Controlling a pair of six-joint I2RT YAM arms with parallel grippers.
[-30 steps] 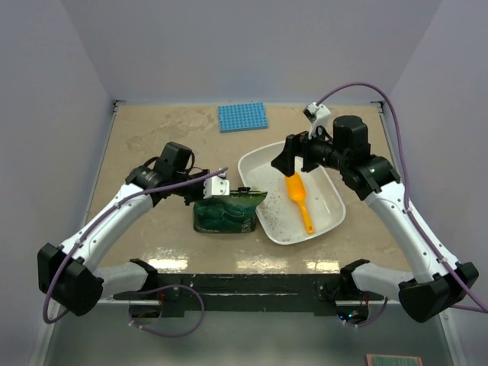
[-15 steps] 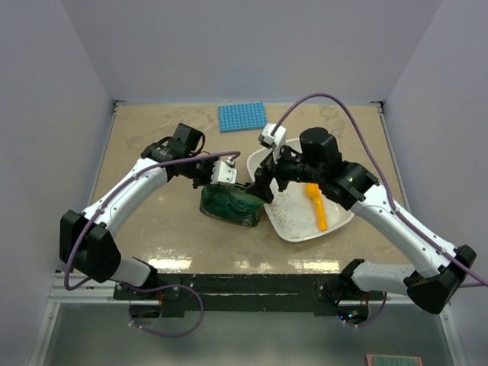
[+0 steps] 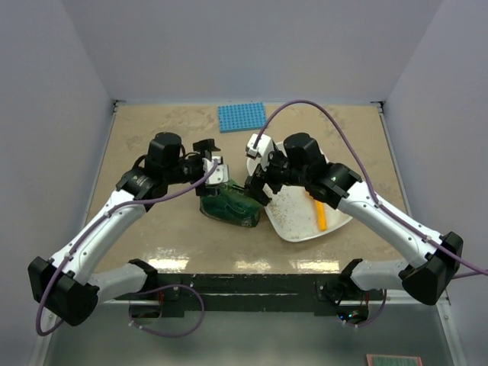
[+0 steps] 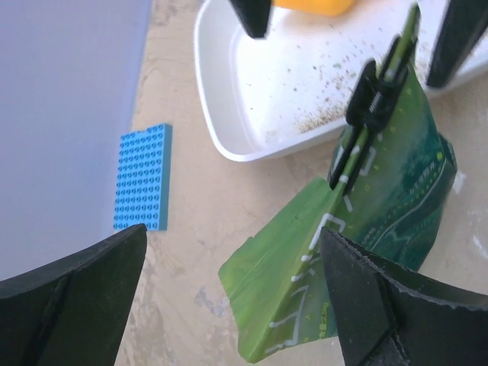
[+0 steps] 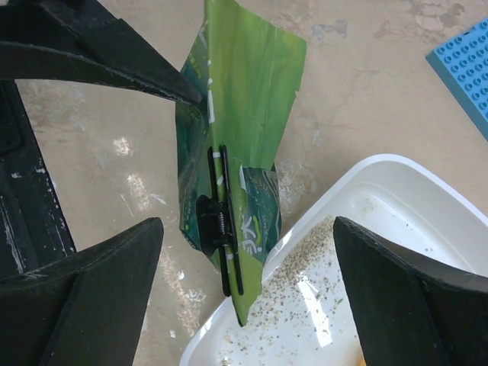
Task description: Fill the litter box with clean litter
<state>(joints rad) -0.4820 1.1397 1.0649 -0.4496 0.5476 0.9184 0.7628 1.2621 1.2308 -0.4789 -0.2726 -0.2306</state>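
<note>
White shallow litter box (image 3: 296,226) on worktop, right of centre. Thin litter (image 5: 305,259) scatter inside, plus orange scoop (image 3: 319,214). Clipped green bag (image 3: 229,206) at its left rim. Left gripper (image 4: 229,293), right gripper (image 5: 244,297): jaws spread, bag between.

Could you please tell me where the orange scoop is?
In the top view, the orange scoop lies inside the litter box, along its right side, right of the green bag.
</note>
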